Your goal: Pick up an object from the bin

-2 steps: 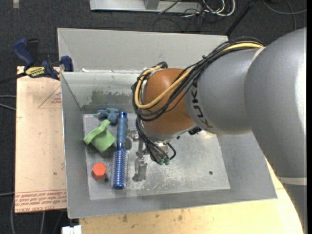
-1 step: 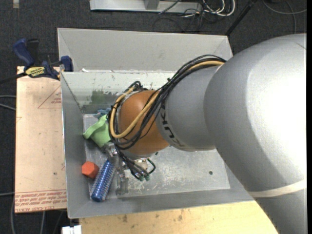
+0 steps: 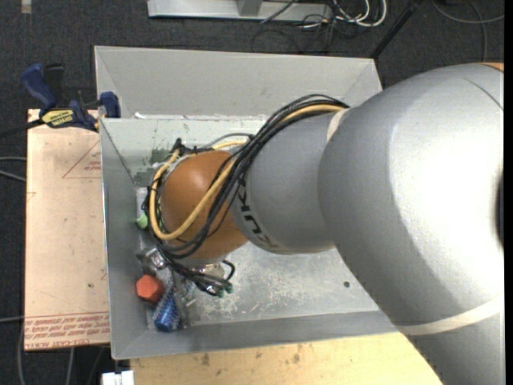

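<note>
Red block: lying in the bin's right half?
No, the red block lies by the left wall of the bin, just above a blue thing.

The bin (image 3: 240, 79) is grey sheet metal, matt, its floor scuffed and flecked at lower centre. The arm casing (image 3: 385, 183) looks smooth, satin silver. Its orange cover (image 3: 196, 191) has a dull gloss, crossed by rubbery cables (image 3: 264, 131).

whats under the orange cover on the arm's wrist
Beside the orange cover, at its lower left, lie a red block and a blue thing; a green bit sits left. Anything straight beneath is hidden by the arm.
</note>
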`<act>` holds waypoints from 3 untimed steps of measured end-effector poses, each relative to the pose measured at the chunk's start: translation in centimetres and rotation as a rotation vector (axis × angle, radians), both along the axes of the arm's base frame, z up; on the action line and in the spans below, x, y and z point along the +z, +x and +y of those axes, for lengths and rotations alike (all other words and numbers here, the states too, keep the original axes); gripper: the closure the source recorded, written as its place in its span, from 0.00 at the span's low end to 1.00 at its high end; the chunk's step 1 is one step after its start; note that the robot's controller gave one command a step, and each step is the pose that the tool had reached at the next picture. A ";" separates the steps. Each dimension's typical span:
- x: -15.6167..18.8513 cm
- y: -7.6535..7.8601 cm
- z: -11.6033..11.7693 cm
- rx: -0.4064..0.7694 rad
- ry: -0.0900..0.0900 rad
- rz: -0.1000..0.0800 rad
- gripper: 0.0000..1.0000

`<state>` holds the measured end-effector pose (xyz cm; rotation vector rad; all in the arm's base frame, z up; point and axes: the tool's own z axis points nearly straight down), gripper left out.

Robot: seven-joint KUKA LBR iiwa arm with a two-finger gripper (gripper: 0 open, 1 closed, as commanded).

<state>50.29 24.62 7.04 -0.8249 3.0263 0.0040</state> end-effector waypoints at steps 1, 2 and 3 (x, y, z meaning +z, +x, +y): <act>-0.2 0.1 -0.9 -0.007 -0.017 0.009 1.00; 12.7 -1.1 -1.4 0.049 0.000 -0.003 1.00; 27.4 0.8 -1.7 0.020 0.001 -0.006 1.00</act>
